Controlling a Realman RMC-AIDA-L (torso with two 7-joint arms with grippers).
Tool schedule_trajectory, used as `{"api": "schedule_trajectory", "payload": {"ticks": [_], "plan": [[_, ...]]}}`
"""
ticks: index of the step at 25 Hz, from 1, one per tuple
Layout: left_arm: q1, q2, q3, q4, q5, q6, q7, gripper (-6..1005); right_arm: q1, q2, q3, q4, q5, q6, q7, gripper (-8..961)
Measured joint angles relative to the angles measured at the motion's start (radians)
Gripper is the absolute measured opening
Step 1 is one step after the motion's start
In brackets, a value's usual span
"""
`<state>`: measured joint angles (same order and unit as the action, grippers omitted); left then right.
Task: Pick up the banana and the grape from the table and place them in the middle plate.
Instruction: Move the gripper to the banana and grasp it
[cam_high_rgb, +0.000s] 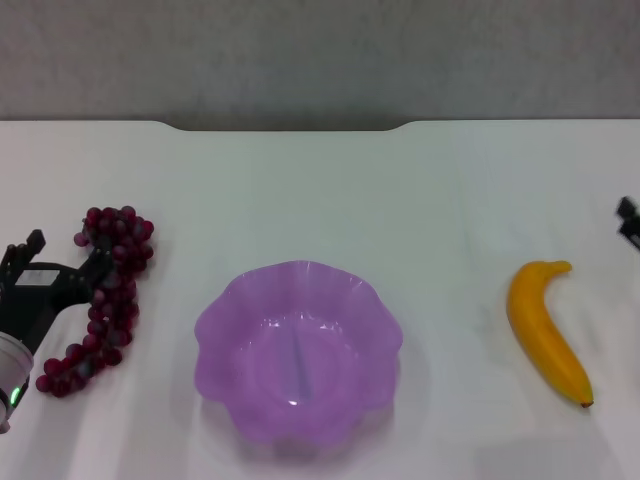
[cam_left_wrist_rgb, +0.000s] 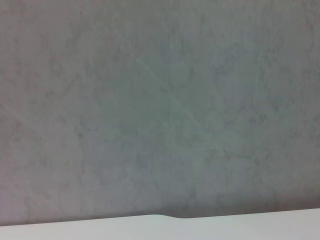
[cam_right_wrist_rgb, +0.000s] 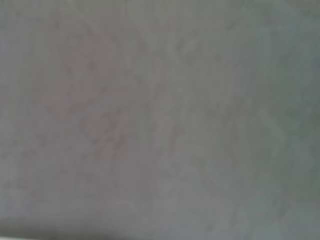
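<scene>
Table (cam_high_rgb: 320, 190), white and flat with a notched far edge, fills the head view. Middle plate (cam_high_rgb: 298, 350), a translucent purple scalloped dish, sits at six o'clock on it and holds nothing. Grape (cam_high_rgb: 107, 295), a long dark red bunch, lies at nine o'clock, well apart from the plate. Banana (cam_high_rgb: 547, 330) lies at three o'clock, dark tip toward the robot.

Left gripper (cam_high_rgb: 65, 270) is high above the table at the bunch's outer side, one dark finger (cam_high_rgb: 99, 268) overlapping the grapes in the head view; its fingers look spread, not closed on the fruit. Right gripper (cam_high_rgb: 628, 222) barely shows at the far three o'clock edge; whether its fingers are open cannot be told.

The step in hand seems to be reaching for the banana. A good grip would likely close across the banana's middle, firmly enough to lift the whole fruit without crushing it.
</scene>
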<state>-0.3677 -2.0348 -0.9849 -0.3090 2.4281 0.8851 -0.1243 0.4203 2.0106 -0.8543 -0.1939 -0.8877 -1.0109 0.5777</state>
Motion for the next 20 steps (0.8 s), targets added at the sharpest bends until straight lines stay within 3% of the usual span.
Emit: {"api": "schedule_trajectory", "payload": {"ticks": [10,20], "plan": [[0.001,-0.001,0.007,-0.001,0.000,0.000,0.000,881,0.072,-0.004,-0.017,-0.001,-0.273,0.170,0.188,748],[0.001,-0.001,0.006,-0.001,0.000,0.000,0.000,881,0.096,-0.004,-0.019,0.004,-0.434,0.183,0.337,746]]}}
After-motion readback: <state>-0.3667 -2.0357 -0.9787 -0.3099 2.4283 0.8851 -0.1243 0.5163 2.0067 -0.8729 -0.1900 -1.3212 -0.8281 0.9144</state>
